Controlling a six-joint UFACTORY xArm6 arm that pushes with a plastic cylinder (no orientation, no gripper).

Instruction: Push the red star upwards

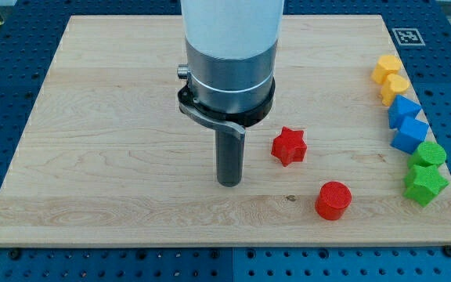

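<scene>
The red star (pixel 289 146) lies on the wooden board (pixel 92 157), right of the middle. My tip (pixel 229 182) rests on the board to the star's left and a little lower in the view, with a gap between them. The rod hangs from the large white and grey arm body (pixel 229 55) at the view's top centre.
A red cylinder (pixel 333 200) lies below and right of the star. Along the board's right edge stand two yellow blocks (pixel 386 69) (pixel 395 88), two blue blocks (pixel 403 110) (pixel 409 135) and two green blocks (pixel 428 153) (pixel 425 184).
</scene>
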